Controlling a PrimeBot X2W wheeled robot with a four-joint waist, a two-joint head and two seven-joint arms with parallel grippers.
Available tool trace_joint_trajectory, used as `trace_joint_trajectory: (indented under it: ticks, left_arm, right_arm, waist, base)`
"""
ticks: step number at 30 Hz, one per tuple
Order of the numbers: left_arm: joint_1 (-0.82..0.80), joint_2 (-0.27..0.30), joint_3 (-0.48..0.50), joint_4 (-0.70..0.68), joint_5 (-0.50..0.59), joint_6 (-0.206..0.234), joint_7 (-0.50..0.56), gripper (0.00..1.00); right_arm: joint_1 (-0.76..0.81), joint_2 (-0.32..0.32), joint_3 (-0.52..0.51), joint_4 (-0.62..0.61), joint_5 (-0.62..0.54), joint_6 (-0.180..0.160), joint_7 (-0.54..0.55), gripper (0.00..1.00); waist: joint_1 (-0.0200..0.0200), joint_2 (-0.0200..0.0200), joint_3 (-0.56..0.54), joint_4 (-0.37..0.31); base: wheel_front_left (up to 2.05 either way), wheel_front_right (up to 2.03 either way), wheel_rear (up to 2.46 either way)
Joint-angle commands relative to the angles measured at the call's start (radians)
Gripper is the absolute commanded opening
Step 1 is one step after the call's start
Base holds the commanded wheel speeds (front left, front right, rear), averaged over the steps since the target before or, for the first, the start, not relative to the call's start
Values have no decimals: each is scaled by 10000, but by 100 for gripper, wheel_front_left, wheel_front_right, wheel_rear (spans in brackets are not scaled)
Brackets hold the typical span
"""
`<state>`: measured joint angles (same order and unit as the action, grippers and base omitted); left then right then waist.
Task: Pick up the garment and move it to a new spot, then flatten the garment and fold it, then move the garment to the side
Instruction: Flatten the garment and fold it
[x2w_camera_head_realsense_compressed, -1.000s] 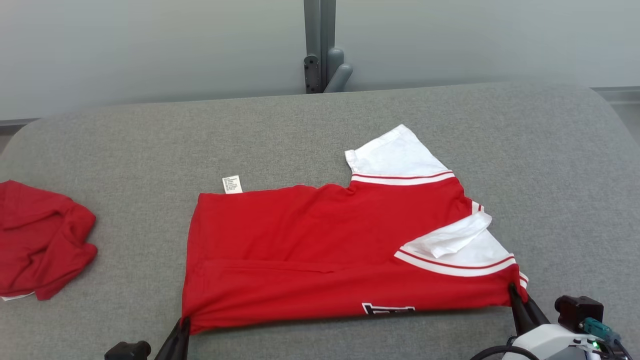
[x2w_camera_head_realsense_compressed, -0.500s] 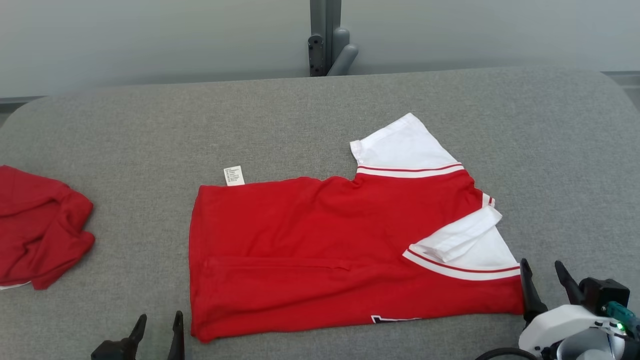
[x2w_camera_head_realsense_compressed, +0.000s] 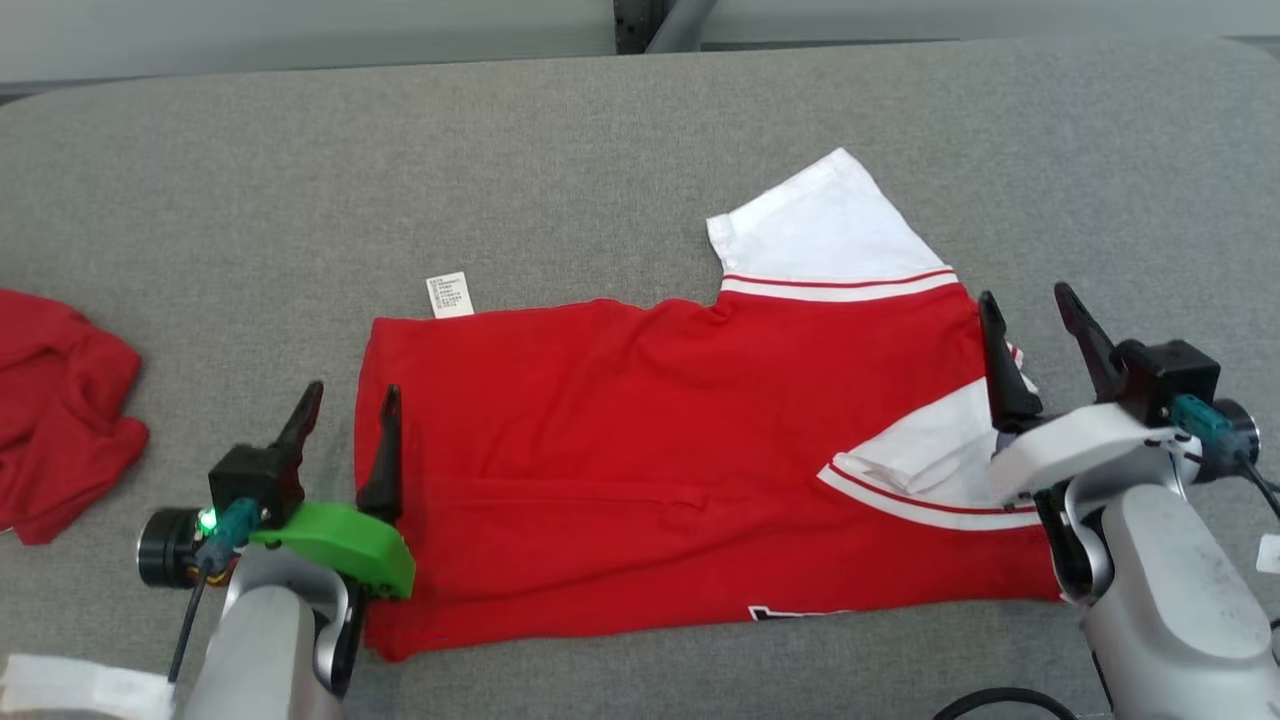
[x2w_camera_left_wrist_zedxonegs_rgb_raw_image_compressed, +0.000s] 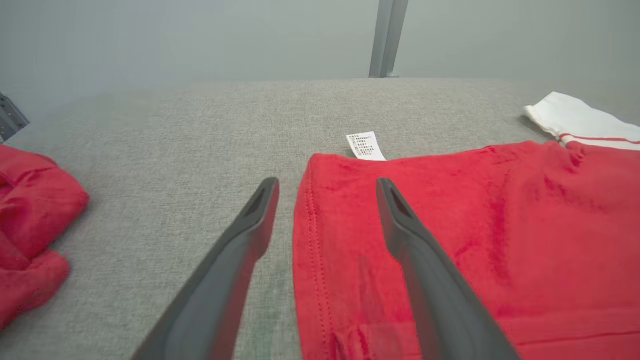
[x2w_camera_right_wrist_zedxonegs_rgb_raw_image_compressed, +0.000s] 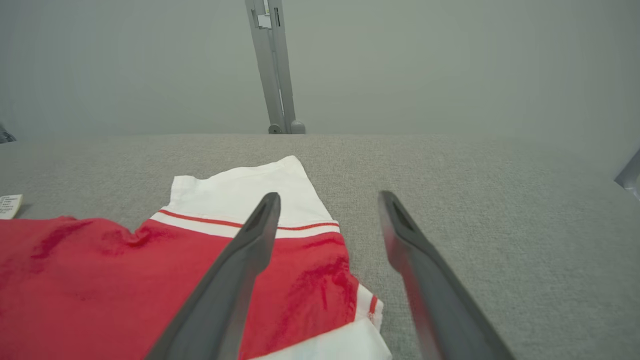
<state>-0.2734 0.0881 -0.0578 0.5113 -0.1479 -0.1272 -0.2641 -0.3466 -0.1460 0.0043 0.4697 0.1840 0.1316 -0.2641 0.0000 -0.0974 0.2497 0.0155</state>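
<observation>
A red garment (x2w_camera_head_realsense_compressed: 640, 460) with white sleeves lies folded flat on the grey padded table (x2w_camera_head_realsense_compressed: 600, 150). Its white care label (x2w_camera_head_realsense_compressed: 450, 295) sticks out at the far left corner. My left gripper (x2w_camera_head_realsense_compressed: 345, 405) stands open above the garment's left edge, one finger over the cloth and one over the table. In the left wrist view the garment (x2w_camera_left_wrist_zedxonegs_rgb_raw_image_compressed: 475, 240) fills the right half. My right gripper (x2w_camera_head_realsense_compressed: 1030, 320) is open over the garment's right edge, near the white sleeve (x2w_camera_head_realsense_compressed: 830, 235). In the right wrist view the sleeve (x2w_camera_right_wrist_zedxonegs_rgb_raw_image_compressed: 240, 195) lies just beyond the fingers. Neither gripper holds anything.
A second, crumpled red cloth (x2w_camera_head_realsense_compressed: 60, 410) lies at the table's left edge, also in the left wrist view as a red heap (x2w_camera_left_wrist_zedxonegs_rgb_raw_image_compressed: 35, 220). A grey metal post (x2w_camera_right_wrist_zedxonegs_rgb_raw_image_compressed: 272, 65) stands behind the table's far edge.
Both grippers have let go of the garment's near corners and opened, then moved forward along its left and right edges. The head camera has tilted down. The garment stays flat.
</observation>
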Motion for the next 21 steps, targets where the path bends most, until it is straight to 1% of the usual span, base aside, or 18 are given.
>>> trace_joint_trajectory:
  ticks: [1,5,6,8,13,16,17,18,19,21]
  left_arm:
    - [-495,106,-71,342,26,-36,-1,100]
    - [-1808,251,-283,1118,-71,-45,-1,100]
    - [-2264,389,-274,1636,-29,-48,-1,100]
    - [-2758,480,-349,2068,78,-49,-1,100]
    - [-3373,609,-440,3104,207,-49,-1,100]
    - [-3530,554,-491,3410,281,-50,8,100]
    - [-3564,508,-519,3475,287,-50,10,87]
    - [-3598,473,-558,3502,297,-50,10,53]
    - [-3614,436,-590,3509,288,-50,12,38]
    - [-3651,344,-689,3436,262,-52,16,10]
  right_arm:
    - [-336,-129,187,75,48,-19,10,100]
    - [-1113,-247,695,148,99,-19,10,100]
    - [-1342,-300,855,162,166,-19,10,100]
    - [-1531,-292,966,156,218,-19,10,100]
    - [-1720,-306,1202,120,303,-19,10,100]
    - [-1796,-376,1253,105,345,-19,10,100]
    - [-1863,-415,1269,115,358,-19,10,100]
    - [-1932,-427,1291,119,367,-19,10,100]
    - [-2000,-439,1321,127,387,-19,10,100]
    - [-2197,-529,1436,184,415,-19,10,100]
  waist:
    - [0,-1,816,-6]
    - [0,-1,1332,-52]
    - [0,-1,1527,-81]
    - [0,-1,1679,-115]
    - [0,-1,1904,-213]
    - [0,-1,1994,-245]
    - [0,-1,2027,-247]
    - [0,-1,2053,-245]
    - [0,-1,2075,-242]
    - [0,-1,2136,-220]
  base:
    - [0,0,0]
    - [0,0,0]
    - [0,0,0]
    - [0,0,0]
    - [0,0,0]
    - [0,0,0]
    - [0,0,0]
    - [0,0,0]
    - [0,0,0]
    - [0,0,0]
